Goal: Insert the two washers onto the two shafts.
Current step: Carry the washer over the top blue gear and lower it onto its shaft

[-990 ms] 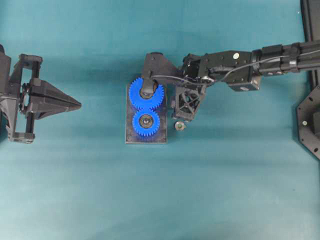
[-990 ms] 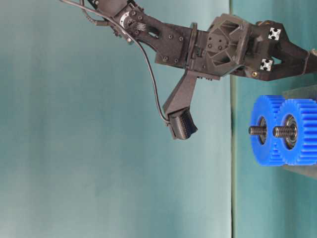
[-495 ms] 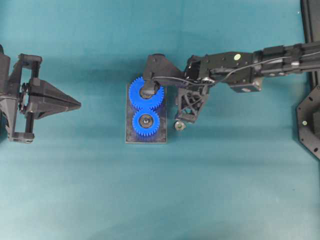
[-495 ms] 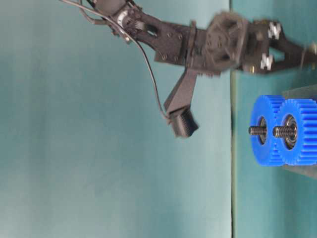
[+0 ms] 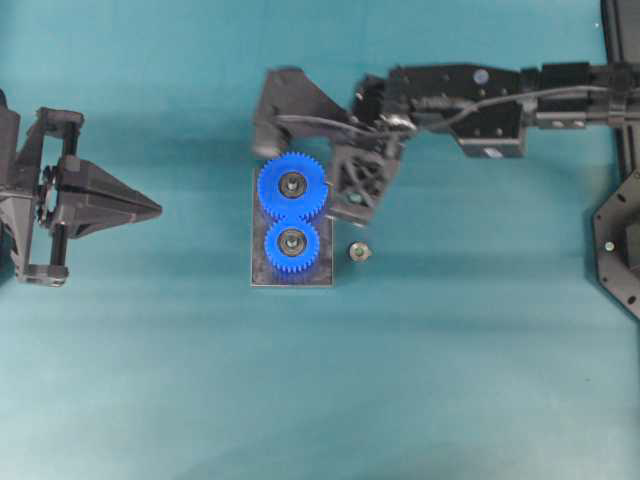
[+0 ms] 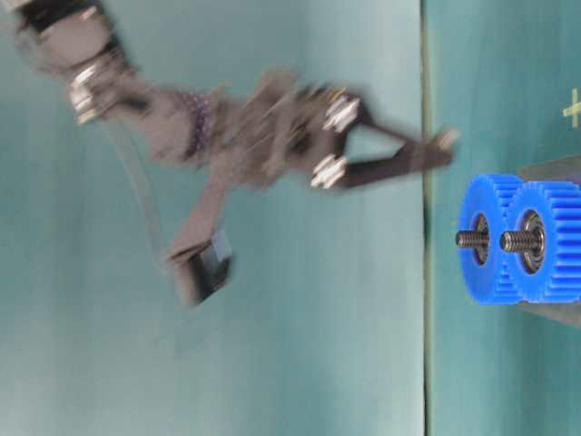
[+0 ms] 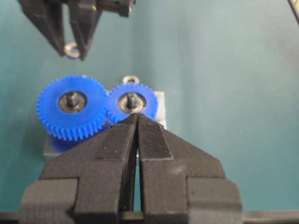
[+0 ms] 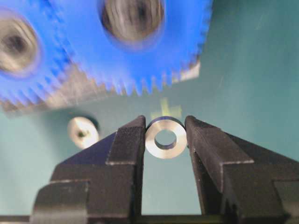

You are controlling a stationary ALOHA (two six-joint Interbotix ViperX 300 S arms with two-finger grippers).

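While gears [image 5: 291,187] crowd shafts, right gripper [image 8: 165,135] pinches washer [image 8: 165,138].

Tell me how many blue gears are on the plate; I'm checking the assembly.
2. The larger blue gear sits at the plate's far end, near the right arm's fingers; the smaller blue gear meshes with it at the near end. None seems hidden.
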